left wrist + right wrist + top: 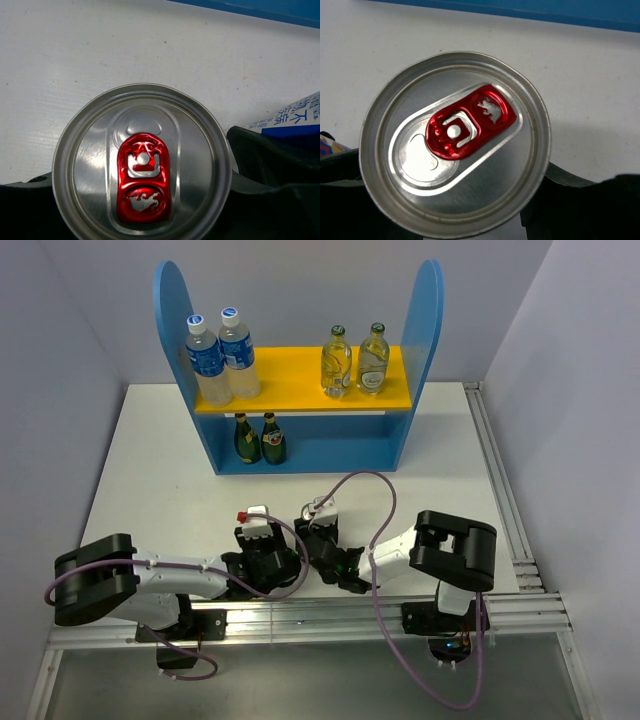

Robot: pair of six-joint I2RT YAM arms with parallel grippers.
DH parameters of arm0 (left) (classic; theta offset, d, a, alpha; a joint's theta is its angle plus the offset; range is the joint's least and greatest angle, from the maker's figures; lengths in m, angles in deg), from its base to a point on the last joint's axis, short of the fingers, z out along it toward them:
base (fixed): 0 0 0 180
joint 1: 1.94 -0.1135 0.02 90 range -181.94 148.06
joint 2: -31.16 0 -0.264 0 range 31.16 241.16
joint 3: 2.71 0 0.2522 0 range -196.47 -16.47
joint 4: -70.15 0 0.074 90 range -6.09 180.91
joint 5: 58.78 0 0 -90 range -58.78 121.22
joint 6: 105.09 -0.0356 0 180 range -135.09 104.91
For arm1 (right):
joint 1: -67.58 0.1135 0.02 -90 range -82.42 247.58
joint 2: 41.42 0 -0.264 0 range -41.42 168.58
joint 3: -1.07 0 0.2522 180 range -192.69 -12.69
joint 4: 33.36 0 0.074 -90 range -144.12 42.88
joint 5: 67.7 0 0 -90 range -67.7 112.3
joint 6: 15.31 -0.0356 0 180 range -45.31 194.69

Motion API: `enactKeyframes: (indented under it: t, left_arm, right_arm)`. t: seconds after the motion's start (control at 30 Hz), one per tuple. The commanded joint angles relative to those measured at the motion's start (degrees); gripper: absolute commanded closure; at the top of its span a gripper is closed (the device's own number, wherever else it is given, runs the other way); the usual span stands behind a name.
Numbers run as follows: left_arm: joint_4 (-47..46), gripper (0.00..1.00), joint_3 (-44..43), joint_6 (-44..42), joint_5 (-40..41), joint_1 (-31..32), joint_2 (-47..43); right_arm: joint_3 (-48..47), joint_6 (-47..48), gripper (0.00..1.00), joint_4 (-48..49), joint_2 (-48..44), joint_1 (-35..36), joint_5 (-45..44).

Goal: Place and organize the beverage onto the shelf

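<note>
The shelf [428, 330] stands at the back of the table. On its yellow upper board [295, 378] two clear glass bottles [353, 360] of pale liquid stand at the right. Two dark green bottles [258, 438] stand on the lower level at the left. My left gripper [262, 543] is shut on a silver can with a red tab [142, 165]; a dark finger [272, 165] shows beside it. My right gripper [322, 535] is shut on the second can [455, 145]. Both cans are near the table's front, side by side.
Two plastic water bottles with blue caps and labels [220, 355] stand on the upper board at the left. The lower level's right half shows only blue base [340, 452]. The shelf's blue edge runs along the top of both wrist views [520, 11]. A rail runs along the table's right side [500, 490].
</note>
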Motion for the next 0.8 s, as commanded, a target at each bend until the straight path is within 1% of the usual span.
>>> enactKeyframes:
  t: [0.0, 0.03, 0.07, 0.1, 0.13, 0.17, 0.2, 0.23, 0.3, 0.43, 0.47, 0.57, 0.63, 0.7, 0.77]
  left_arm:
    - [-3.09, 0.59, 0.03, -2.15, -1.7, -1.47, 1.48]
    - [-3.09, 0.62, -0.06, -2.42, -1.79, -1.64, 1.75]
    - [-3.09, 0.65, -0.32, -2.85, -2.14, -1.64, 2.1]
    - [-3.09, 0.7, -0.58, -2.77, -1.97, -1.82, 2.8]
    - [-3.09, 0.78, -0.85, -2.51, -1.88, -1.91, 3.24]
    - [-3.09, 0.81, -1.37, -2.33, -1.79, -1.91, 3.68]
    - [-3.09, 0.87, -1.64, -2.33, -1.53, -1.91, 4.55]
    - [-3.09, 0.9, -1.99, -2.16, -1.35, -1.91, 5.0]
    - [-3.09, 0.99, -2.69, -2.77, -1.18, -1.99, 5.96]
    - [-5.81, 1.0, -3.48, -3.91, -0.82, -2.0, 7.29]
    - [-5.9, 1.0, -3.92, -4.35, -0.74, -2.0, 7.46]
    - [-5.9, 1.0, -4.8, -4.88, -0.03, -2.0, 8.17]
    - [-6.43, 1.0, -5.15, -5.41, 0.06, -2.08, 8.34]
    - [-6.87, 1.0, -5.68, -6.02, 0.06, -2.0, 8.78]
    - [-6.69, 1.0, -6.21, -5.85, 0.14, -2.0, 9.31]
  right_arm:
    - [-1.72, -0.32, 0.58, 5.43, 1.8, -1.58, -4.03]
    - [-1.9, -0.58, 0.79, 5.17, 2.15, -2.19, -4.03]
    - [-2.07, -1.45, 0.87, 4.47, 2.07, -2.55, -4.12]
    - [-2.16, -2.07, 0.92, 2.64, 1.89, -2.72, -4.81]
    - [-2.25, -2.77, 0.96, 1.57, 1.11, -3.07, -5.34]
    - [-2.34, -4.26, 0.98, 0.35, 0.58, -3.08, -5.78]
    - [-2.77, -4.88, 1.0, -2.97, -0.21, -3.16, -6.66]
    - [-3.13, -5.67, 1.0, -5.1, -2.13, -3.17, -7.36]
    - [-3.83, -7.78, 1.0, -10.01, -5.3, -3.51, -8.59]
    - [-3.74, -6.04, 1.0, -11.36, -9.61, -5.45, -10.18]
    - [-3.66, -4.29, 1.0, -11.1, -10.23, -6.06, -10.44]
    - [-2.96, -0.42, 1.0, -8.38, -12.61, -9.66, -9.4]
    - [-2.86, 0.73, 1.0, -6.53, -13.92, -13.35, -8.34]
    - [-3.56, 1.96, 1.0, -4.95, -14.11, -17.55, -6.5]
    - [-4.79, 3.36, 1.0, -4.33, -13.15, -20.2, -5.44]
